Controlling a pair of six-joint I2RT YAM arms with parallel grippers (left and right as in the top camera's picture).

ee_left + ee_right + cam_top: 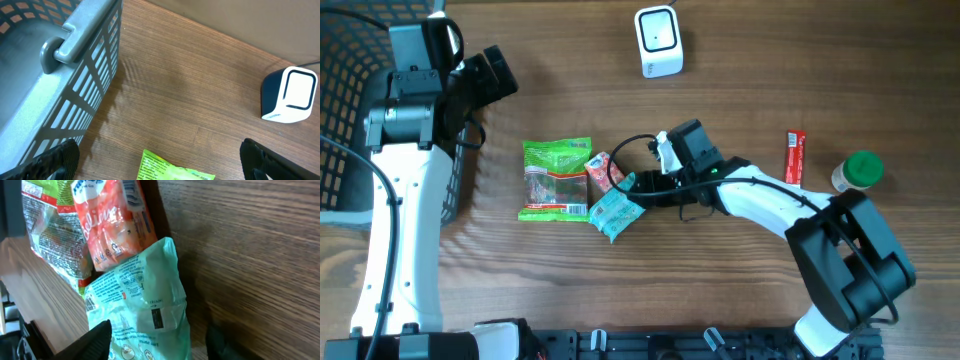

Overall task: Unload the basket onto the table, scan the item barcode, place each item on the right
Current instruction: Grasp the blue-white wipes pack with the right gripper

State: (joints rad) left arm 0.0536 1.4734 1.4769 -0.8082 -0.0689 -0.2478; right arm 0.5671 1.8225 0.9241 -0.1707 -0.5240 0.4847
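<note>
Both right fingers (95,340) — teal packet (145,305) between.

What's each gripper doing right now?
Left gripper: open, holding nothing.
Right gripper: open, fingers either side of the teal packet, not clamped on it.

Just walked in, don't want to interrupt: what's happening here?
The right claw hangs open astride a mint-green snack packet lying beside an orange packet and a green bag. Nothing is lifted; the barcode scanner sits well apart, untouched. The left claw is open by the grey basket.
</note>
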